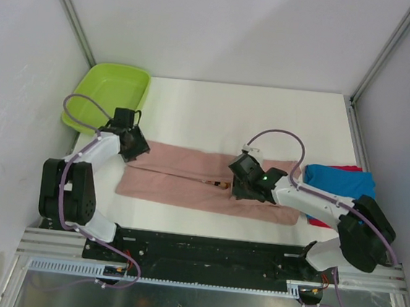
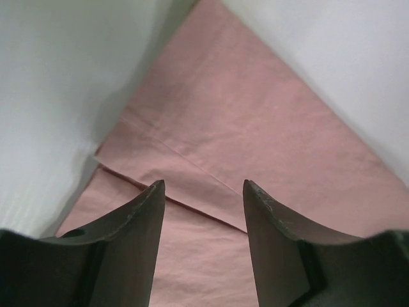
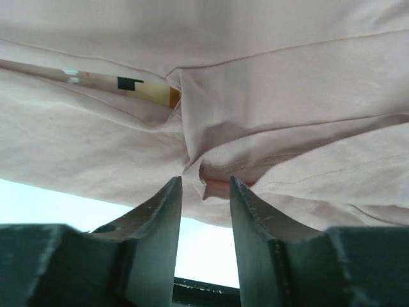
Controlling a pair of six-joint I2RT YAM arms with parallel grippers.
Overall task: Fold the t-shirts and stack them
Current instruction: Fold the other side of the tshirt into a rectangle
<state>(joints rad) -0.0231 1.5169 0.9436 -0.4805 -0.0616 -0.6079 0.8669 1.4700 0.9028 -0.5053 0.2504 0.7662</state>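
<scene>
Your left tool (image 2: 203,185) hovers over the left end of the pink t-shirt (image 1: 180,184). Its jaws are well apart and hold nothing, and a folded edge of cloth lies just past the tips. Your right tool (image 3: 206,182) sits over the shirt right of its middle, jaws parted a little and gripping nothing. A puckered fold lies right at the tips. The shirt lies as a long strip across the bench (image 1: 231,112). At the right end, the folded blue t-shirt (image 1: 336,182) rests on the red t-shirt (image 1: 349,168).
</scene>
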